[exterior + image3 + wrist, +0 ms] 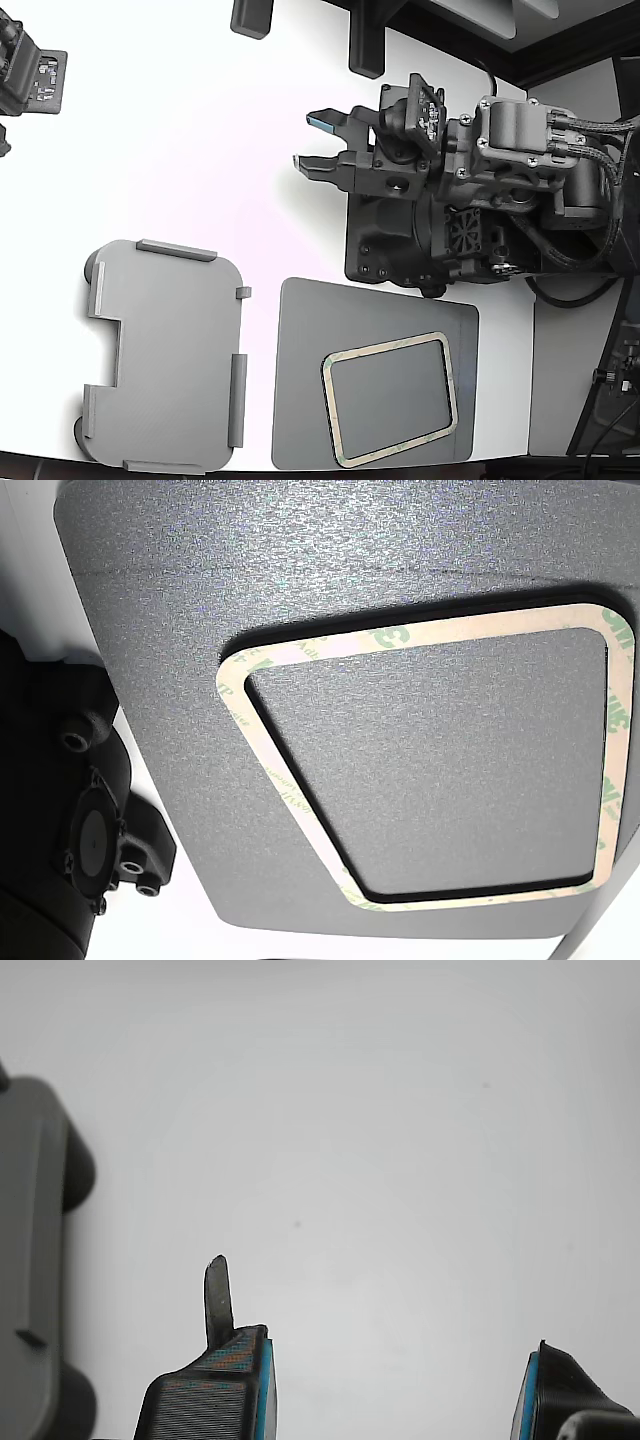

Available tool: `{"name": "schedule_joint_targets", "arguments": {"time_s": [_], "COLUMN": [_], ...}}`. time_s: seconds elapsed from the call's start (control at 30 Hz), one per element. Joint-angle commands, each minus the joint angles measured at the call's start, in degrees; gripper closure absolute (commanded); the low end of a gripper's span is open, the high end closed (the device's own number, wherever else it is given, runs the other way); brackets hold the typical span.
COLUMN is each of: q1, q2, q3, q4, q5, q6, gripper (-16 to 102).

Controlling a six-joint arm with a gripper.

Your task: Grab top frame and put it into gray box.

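Fingers (235,1380) of the gripper (318,142) are spread wide with nothing held, poised over bare white table (180,120). The top frame (390,400) is seen lying flat on the dark gray mat (310,380), well apart from the gripper, its rim exposed all round, presumably to be pinched at an edge. The gray box (165,355) is set just beside the mat, at the exterior view's left, with nothing seen inside it.
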Motion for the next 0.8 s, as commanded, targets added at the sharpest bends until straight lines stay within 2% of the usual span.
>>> {"name": "schedule_joint_targets", "arguments": {"time_s": [0.0, 0.4, 0.53, 0.6, 0.67, 0.77], "q1": [-0.7, -0.7, -0.7, -0.7, -0.7, -0.7], "q2": [1.2, 1.2, 0.4, -1.0, -0.8, 1.1], "q3": [-1.7, -1.3, -4.4, -6.9, -7.8, -7.2], "q4": [-0.3, -0.3, -0.5, -1.3, -3.7, -7.7], "q5": [0.6, 1.0, 0.5, -2.5, -7.4, -12.7], "q6": [0.2, 0.5, -0.4, -2.8, -9.6, -17.5], "gripper": [-13, -14, 0, -2, -14, -14]}}
